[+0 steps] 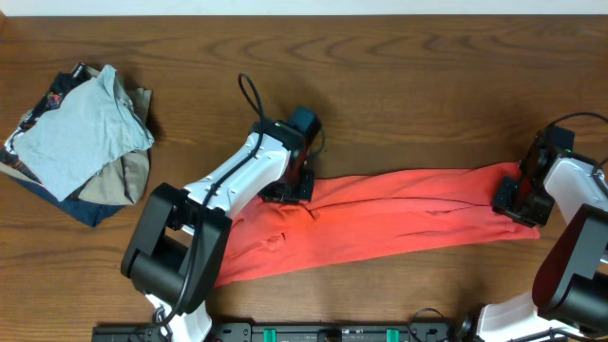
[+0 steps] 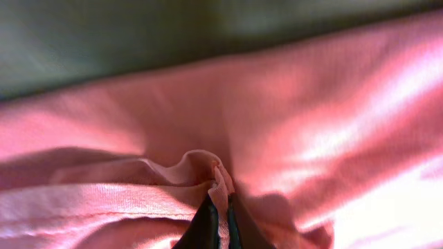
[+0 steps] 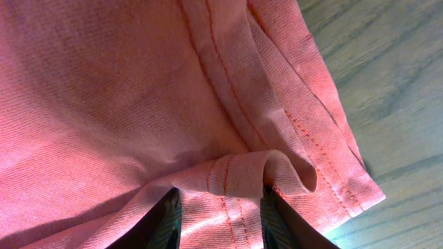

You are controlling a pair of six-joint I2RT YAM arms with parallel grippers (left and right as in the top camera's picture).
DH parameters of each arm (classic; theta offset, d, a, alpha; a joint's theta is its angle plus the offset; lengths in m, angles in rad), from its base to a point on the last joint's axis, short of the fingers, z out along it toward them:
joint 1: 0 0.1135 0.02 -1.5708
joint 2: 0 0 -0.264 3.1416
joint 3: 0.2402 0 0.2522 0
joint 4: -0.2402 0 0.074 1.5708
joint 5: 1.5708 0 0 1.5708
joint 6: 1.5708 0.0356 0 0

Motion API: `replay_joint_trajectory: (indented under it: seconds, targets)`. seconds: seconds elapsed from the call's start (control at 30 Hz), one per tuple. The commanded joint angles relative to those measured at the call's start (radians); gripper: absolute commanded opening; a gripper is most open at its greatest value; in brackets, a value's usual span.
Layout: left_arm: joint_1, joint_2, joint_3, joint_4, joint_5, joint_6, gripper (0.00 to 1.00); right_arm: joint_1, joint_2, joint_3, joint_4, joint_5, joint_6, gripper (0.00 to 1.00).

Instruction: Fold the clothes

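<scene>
Orange T-shirt (image 1: 399, 217), pinched, left claw (image 1: 286, 194)

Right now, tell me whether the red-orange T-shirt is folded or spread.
Neither neatly: the T-shirt lies bunched lengthwise into a long, creased band, not spread flat, with no tidy fold.

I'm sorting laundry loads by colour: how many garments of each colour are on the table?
red-orange T-shirt: 1
light grey T-shirt: 1
tan garment: 1
dark navy garment: 1
Total: 4 garments that can be told apart; the pile may hide more.
</scene>
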Motion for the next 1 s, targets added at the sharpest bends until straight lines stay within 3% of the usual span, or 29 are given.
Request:
replay_joint_trajectory:
  seconds: [0.0,0.37,0.6,0.87,0.93,0.97]
  targets:
    - [0.003,-0.082,-0.001,-0.040,0.161,0.007,0.06,-0.004,-0.020,-0.005,-0.001,-0.001,0.015,0.36]
    - [-0.092,-0.169,-0.002,-0.122,0.190,0.005,0.06,-0.004,-0.020,-0.005,-0.005,-0.001,0.015,0.36]
    - [-0.213,-0.165,-0.002,-0.068,0.108,-0.027,0.06,-0.004,-0.020,-0.005,-0.005,-0.001,0.015,0.36]
    - [-0.232,-0.118,-0.005,0.008,0.080,-0.101,0.07,-0.004,-0.020,-0.005,-0.009,-0.001,0.015,0.36]
    - [-0.232,-0.097,-0.005,0.007,0.080,-0.103,0.09,-0.004,-0.020,-0.005,-0.011,-0.001,0.015,0.36]
    - [-0.232,-0.087,-0.005,0.007,0.079,-0.103,0.17,-0.004,-0.020,-0.005,-0.012,-0.001,0.015,0.36]
